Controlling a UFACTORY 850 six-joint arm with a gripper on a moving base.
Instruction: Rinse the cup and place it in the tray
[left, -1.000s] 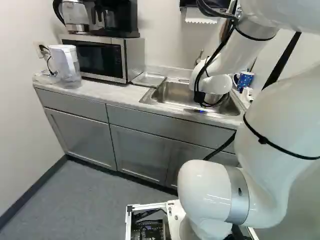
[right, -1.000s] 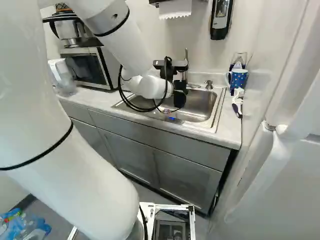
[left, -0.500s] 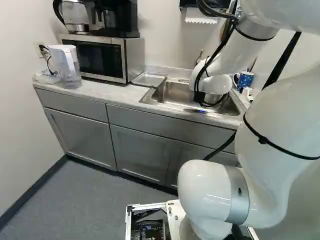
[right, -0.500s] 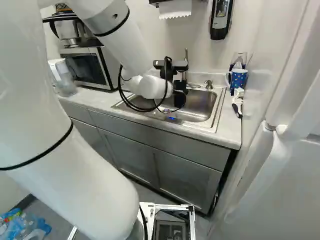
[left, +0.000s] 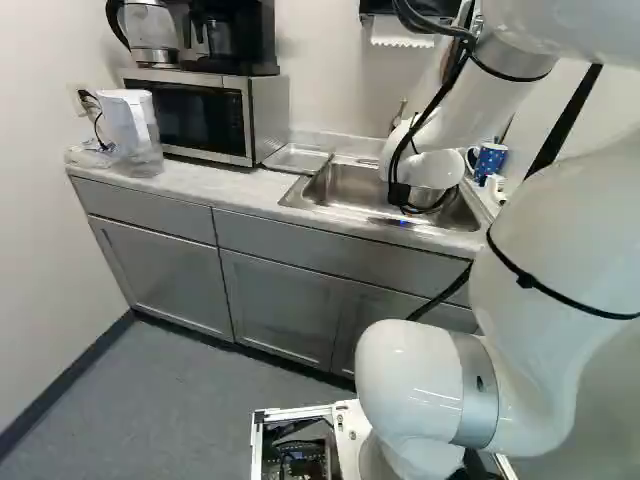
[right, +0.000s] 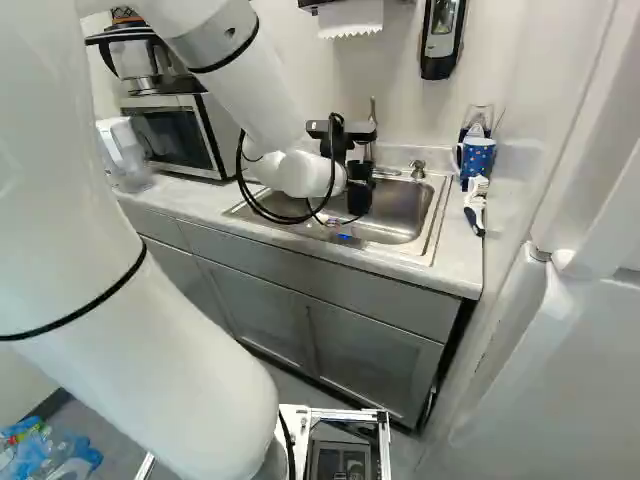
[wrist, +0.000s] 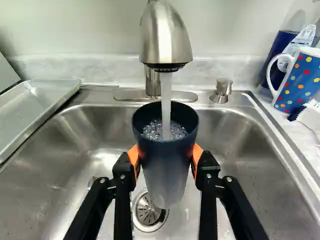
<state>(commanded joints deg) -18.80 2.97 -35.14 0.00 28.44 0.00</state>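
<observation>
In the right base view my gripper (right: 359, 190) is over the sink (right: 405, 215). The wrist view shows the gripper (wrist: 165, 162) shut on a dark translucent cup (wrist: 165, 150), an orange pad on each side. The cup is upright above the drain, its mouth just below the faucet (wrist: 166, 37). Water runs from the faucet into the cup, where it bubbles. A shallow metal tray (wrist: 37, 105) rests at the sink's edge, beside the microwave in the left base view.
A dotted blue mug (wrist: 301, 80) and a brush (wrist: 307, 115) are on the counter on the sink's other side from the tray. Further along the counter stand a microwave (left: 200, 115) and a water pitcher (left: 133, 130). A soap dispenser (right: 442, 38) hangs on the wall.
</observation>
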